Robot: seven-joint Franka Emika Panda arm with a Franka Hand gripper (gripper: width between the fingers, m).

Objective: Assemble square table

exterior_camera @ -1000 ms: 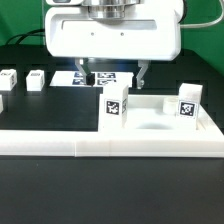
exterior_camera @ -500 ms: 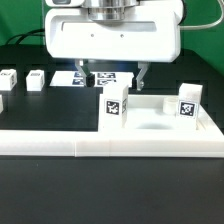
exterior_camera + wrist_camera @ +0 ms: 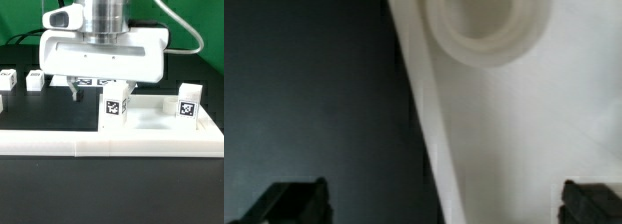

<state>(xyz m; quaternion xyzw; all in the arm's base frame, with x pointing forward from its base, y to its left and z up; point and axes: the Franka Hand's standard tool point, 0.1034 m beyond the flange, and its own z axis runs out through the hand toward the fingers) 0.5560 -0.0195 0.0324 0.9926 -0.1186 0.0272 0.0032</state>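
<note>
The square table's white slab (image 3: 160,122) lies at the exterior view's right, against the low white wall. Two white tagged legs (image 3: 115,103) (image 3: 187,103) stand upright on it. Three loose tagged legs (image 3: 36,79) lie at the left on the black table. My gripper (image 3: 102,90) hangs open and empty behind the slab's left standing leg, its fingers just above the table. In the wrist view the slab (image 3: 526,130) with a round hole (image 3: 487,28) fills one side. My open gripper (image 3: 445,205) spans the slab's edge, and both dark fingertips (image 3: 295,202) show.
The long low white wall (image 3: 100,148) runs across the front. The marker board (image 3: 92,81) lies on the black table behind the gripper. A dark cable runs at the back left.
The gripper has come down and moved toward the exterior view's left, closer to the slab's left leg. The legs and slab have not moved.
</note>
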